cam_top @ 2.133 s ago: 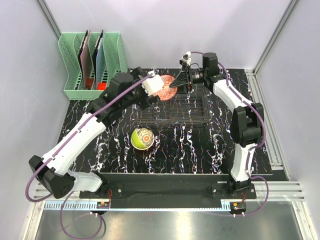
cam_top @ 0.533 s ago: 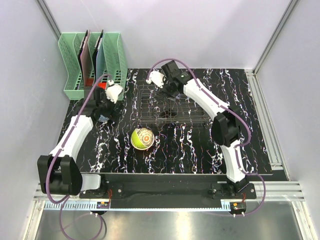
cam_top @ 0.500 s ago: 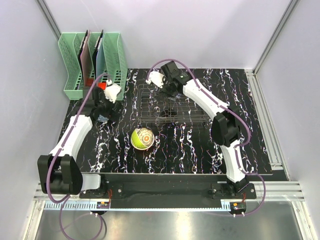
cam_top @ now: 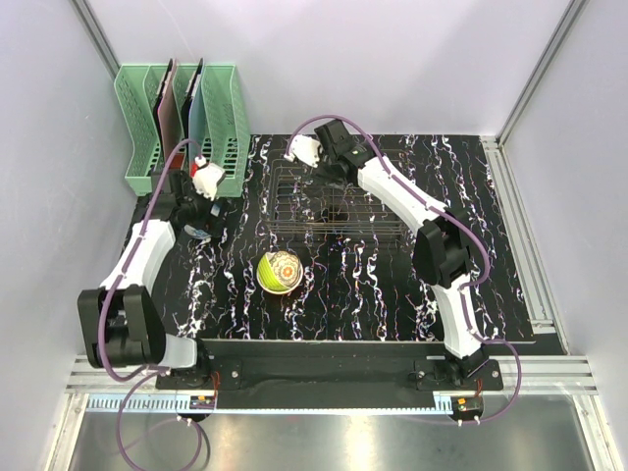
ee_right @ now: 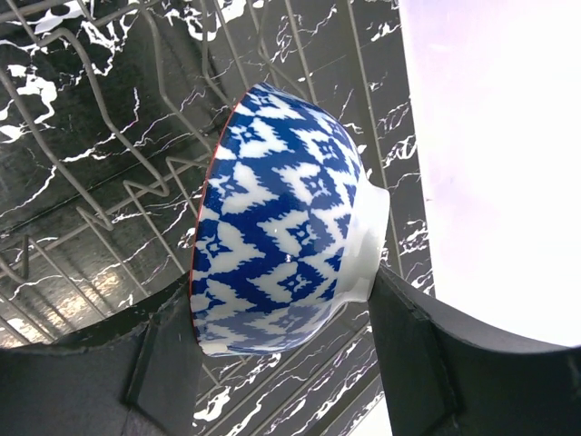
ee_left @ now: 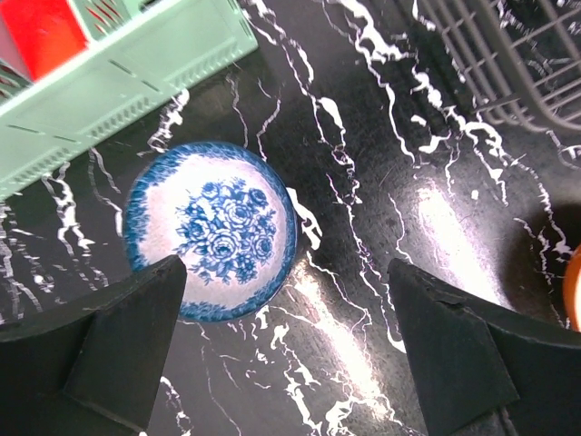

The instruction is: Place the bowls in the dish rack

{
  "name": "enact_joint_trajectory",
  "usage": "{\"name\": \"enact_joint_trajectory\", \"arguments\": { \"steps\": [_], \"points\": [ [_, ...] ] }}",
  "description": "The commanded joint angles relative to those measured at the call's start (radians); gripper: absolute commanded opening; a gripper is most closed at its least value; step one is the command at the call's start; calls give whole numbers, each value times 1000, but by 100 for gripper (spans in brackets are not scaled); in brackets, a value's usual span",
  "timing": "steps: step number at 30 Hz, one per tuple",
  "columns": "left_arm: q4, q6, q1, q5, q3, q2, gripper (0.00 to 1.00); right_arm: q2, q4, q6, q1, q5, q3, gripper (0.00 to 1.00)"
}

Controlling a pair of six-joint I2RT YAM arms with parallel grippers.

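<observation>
A white bowl with a blue flower pattern (ee_left: 211, 230) lies flat on the black marble table beside the mint holder; it shows partly under my left arm (cam_top: 198, 233). My left gripper (ee_left: 281, 363) (cam_top: 196, 206) hovers above it, open and empty, with the bowl near its left finger. My right gripper (ee_right: 281, 354) (cam_top: 329, 172) is shut on a blue-and-white zigzag bowl (ee_right: 281, 245) held on edge, rim against one finger and foot against the other, over the back left of the dark wire dish rack (cam_top: 339, 201) (ee_right: 118, 182). A lime-green bowl (cam_top: 278, 272) sits in front of the rack.
The tall mint-green slotted holder (cam_top: 182, 123) (ee_left: 118, 86) with flat red and dark items stands at the back left, close to my left gripper. A rack corner (ee_left: 508, 54) and an orange sliver (ee_left: 574, 286) show in the left wrist view. Walls enclose the table.
My left arm has pulled back from the rack to the blue flowered bowl by the mint holder. My right arm has swung to the rack's back left corner; the left is still moving.
</observation>
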Motion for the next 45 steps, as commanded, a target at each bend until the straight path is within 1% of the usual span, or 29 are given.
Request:
{"name": "enact_joint_trajectory", "arguments": {
  "steps": [1,10,17,26,27,28,29,33,36,39,42,45],
  "points": [
    [44,33,12,49,-14,40,99,-21,78,-34,19,25,63,0],
    [34,64,22,57,-13,76,99,77,79,-45,39,0,141,0],
    [1,79,26,71,3,85,99,169,79,-85,56,2,222,0],
    [-16,107,39,77,-8,100,99,207,78,-120,72,-1,233,0],
    [-16,109,40,75,-6,106,99,210,78,-123,74,4,231,2],
    [-16,112,42,77,-8,108,99,210,79,-123,72,8,231,7],
    [-19,115,43,77,-8,112,99,212,79,-126,74,10,228,21],
    [-24,130,49,77,-13,132,99,218,79,-132,79,25,227,60],
    [-28,136,54,72,-13,148,99,224,78,-134,80,37,230,69],
    [-31,139,55,84,-16,151,99,224,79,-131,80,45,234,73],
    [-33,144,57,87,-14,157,99,221,79,-129,79,50,239,82],
    [-33,148,57,86,-16,166,99,218,79,-131,82,54,242,83]
  ]
}}
